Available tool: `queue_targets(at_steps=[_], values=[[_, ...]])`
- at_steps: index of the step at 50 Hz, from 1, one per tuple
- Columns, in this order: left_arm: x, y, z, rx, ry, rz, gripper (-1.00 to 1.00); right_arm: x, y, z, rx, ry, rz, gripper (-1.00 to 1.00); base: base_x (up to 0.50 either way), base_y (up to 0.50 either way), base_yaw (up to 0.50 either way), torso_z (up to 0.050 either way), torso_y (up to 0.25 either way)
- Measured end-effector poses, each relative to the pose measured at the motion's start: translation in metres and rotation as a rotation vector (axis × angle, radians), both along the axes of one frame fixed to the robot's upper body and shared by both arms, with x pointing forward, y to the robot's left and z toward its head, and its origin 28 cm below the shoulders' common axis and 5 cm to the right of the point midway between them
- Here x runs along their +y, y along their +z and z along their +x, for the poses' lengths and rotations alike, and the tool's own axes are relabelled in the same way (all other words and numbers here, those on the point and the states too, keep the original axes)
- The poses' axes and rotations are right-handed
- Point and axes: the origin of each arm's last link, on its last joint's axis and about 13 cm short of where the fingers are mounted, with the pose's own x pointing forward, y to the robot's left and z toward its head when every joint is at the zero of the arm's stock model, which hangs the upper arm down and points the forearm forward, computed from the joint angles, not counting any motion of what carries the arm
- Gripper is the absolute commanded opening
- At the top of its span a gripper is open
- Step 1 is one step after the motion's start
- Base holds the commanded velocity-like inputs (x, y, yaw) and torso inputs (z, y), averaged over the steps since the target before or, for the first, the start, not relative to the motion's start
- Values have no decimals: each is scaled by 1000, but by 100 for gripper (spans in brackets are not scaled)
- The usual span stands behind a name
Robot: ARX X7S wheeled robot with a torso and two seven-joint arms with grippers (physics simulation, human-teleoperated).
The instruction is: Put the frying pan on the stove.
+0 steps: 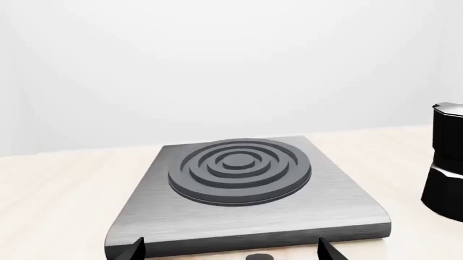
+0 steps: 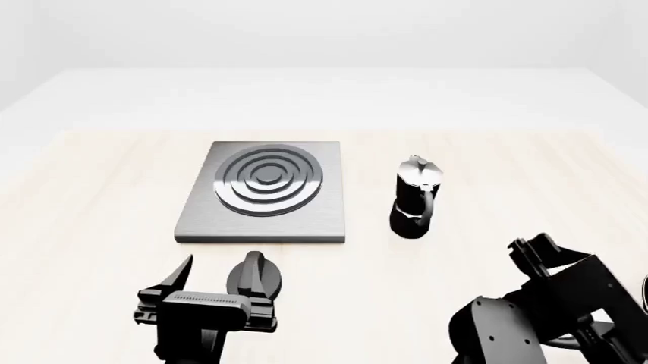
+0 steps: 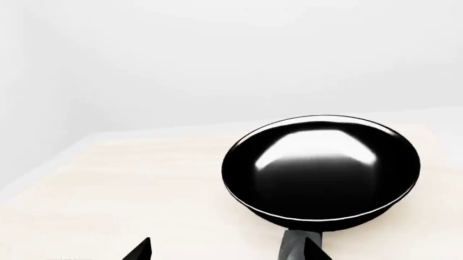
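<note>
The frying pan [image 3: 322,173] is a glossy black round pan on the light wooden table, seen only in the right wrist view, with its handle [image 3: 295,246] pointing back toward my right gripper [image 3: 227,252]. That gripper is open and empty; the handle lies just inside one fingertip [image 3: 316,250]. The stove [image 2: 265,189] is a grey plate with a dark ringed burner [image 1: 239,169]. My left gripper [image 1: 231,252] is open and empty just in front of the stove's near edge; it also shows in the head view [image 2: 218,279].
A black-and-silver moka pot [image 2: 415,199] stands upright to the right of the stove, also at the edge of the left wrist view [image 1: 445,160]. A small dark knob [image 1: 258,257] lies between the left fingertips. My right arm [image 2: 547,303] is at the lower right.
</note>
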Motion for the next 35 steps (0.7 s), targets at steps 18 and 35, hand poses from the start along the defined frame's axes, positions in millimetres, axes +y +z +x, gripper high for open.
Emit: queue_targets(at_steps=[18,35], values=[[1,-1,-2,3,2,-2,100,-2,-10,17,35,-70,36,100,0,0,0,0,0],[2,-3,-3,8,6,-4,100,-6,-15,28,57,-99,48,100,0,0,0,0,0]])
